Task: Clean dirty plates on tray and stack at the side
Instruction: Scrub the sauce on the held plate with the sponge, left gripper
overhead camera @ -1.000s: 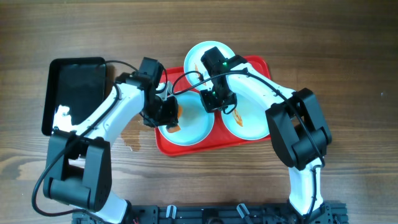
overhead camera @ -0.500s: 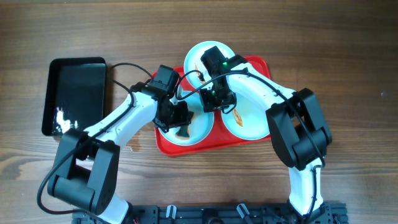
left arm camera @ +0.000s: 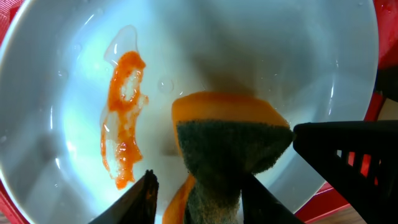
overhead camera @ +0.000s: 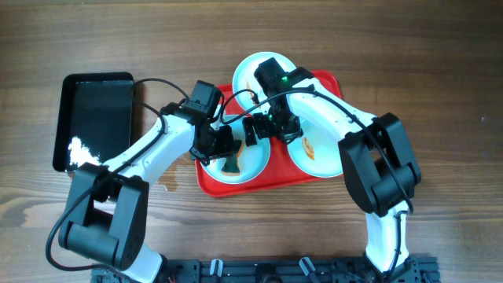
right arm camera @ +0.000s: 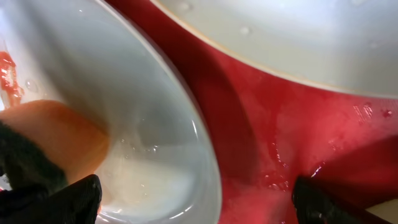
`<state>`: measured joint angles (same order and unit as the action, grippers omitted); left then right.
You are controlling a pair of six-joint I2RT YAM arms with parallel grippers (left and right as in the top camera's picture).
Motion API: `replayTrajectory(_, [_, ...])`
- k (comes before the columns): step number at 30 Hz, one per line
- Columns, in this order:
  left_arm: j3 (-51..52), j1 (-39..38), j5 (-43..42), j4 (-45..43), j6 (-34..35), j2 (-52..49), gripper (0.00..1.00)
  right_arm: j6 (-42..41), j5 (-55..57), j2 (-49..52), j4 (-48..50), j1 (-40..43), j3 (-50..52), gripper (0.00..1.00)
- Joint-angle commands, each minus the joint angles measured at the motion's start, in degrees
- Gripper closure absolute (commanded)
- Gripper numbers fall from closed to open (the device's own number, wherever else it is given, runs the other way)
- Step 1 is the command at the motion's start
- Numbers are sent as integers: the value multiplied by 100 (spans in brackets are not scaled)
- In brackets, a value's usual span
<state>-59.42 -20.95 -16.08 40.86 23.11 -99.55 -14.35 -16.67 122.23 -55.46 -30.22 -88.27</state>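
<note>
Counting three plates (overhead camera: 263, 69), all on the one red tray (overhead camera: 271, 183): one far, two near, side by side. Both near plates show an orange smear (left arm camera: 124, 124). One sponge (left arm camera: 230, 149) lies in the near-left plate between the fingers of the left gripper (left arm camera: 200, 194); gripped or not, cannot tell. Jaws of the right gripper (right arm camera: 196, 202) are spread wide over that plate's rim, holding nothing. One black tray (overhead camera: 94, 118) sits left on the wooden table (overhead camera: 440, 79).

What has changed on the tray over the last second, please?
The left pincer opened part way, with the sponge on the front plate; whether it still grips is unclear. The right pincer opened wide over that plate's rim. The near-right plate shifted slightly right; the far plate and red tray stayed put.
</note>
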Motion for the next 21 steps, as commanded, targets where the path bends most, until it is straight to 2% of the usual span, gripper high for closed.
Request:
replayTrajectory(1, [20,7,-92,9,9,22,61,-68,199,205,-44,85,133,1])
replayTrajectory(8, [20,7,-105,48,11,22,68,-68,7,205,66,83,133,8])
replayTrajectory(11, [15,20,-116,50,11,33,77,-68,-11,205,83,83,133,24])
replayTrajectory(15, [15,24,-413,46,11,98,78,-70,-11,205,81,83,133,48])
replayTrajectory(19, [15,22,-474,79,11,129,74,-98,-13,205,76,83,136,51])
replayTrajectory(21, [17,22,-516,111,11,129,70,-140,-13,205,76,83,136,56])
